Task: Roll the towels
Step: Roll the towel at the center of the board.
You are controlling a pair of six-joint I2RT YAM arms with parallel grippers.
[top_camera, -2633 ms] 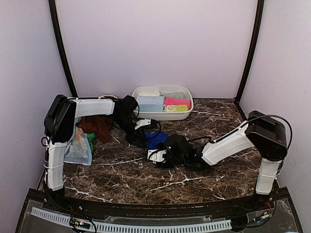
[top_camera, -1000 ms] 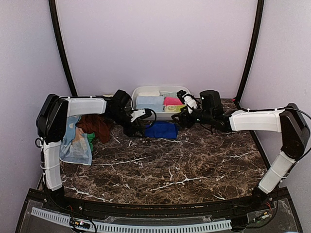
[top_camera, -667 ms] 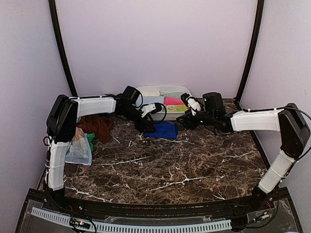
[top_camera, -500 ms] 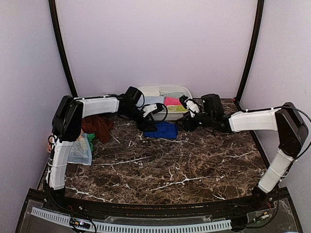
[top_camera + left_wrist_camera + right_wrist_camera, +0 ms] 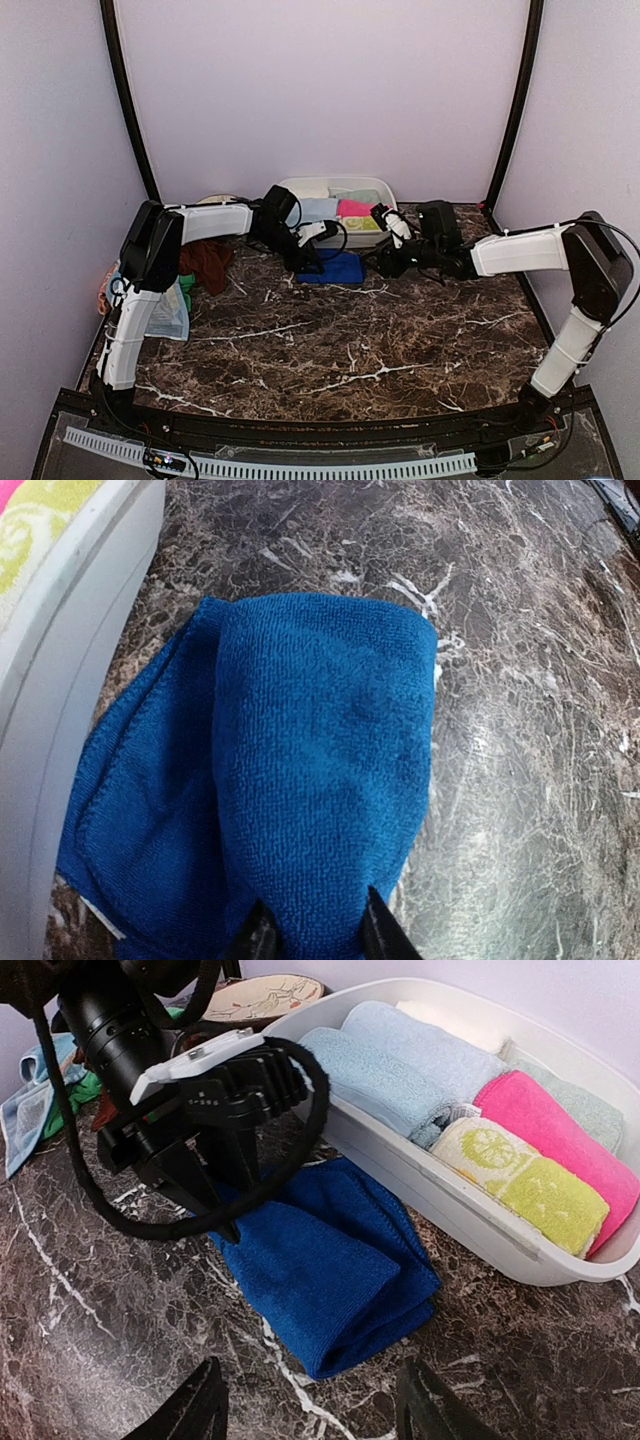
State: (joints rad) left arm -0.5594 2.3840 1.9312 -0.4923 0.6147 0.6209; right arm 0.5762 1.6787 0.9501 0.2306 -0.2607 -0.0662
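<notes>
A royal blue towel [image 5: 340, 267] [image 5: 320, 750] [image 5: 330, 1260] lies folded into a loose roll on the marble table, just in front of the white tub [image 5: 330, 181]. My left gripper [image 5: 310, 264] [image 5: 320, 938] [image 5: 215, 1210] is at the roll's left end, shut on the cloth, which bunches between its two black fingers [image 5: 378, 935]. My right gripper [image 5: 384, 264] [image 5: 315, 1410] hovers at the roll's right end, open, nothing between its fingers. More unrolled towels, rust-brown [image 5: 205, 262], green [image 5: 186, 292] and pale [image 5: 165, 315], lie in a heap at the left.
The tub wall [image 5: 450, 1210] [image 5: 70, 630] stands directly behind the blue towel. It holds rolled light blue [image 5: 390, 1070], pink [image 5: 560, 1130] and yellow-green [image 5: 520, 1175] towels. A leaf-patterned plate [image 5: 265, 995] sits left of the tub. Purple walls close in on three sides.
My left gripper has slid right onto the blue towel's end and closed on it. The right gripper has risen and stayed open. The towel has hardly moved.
</notes>
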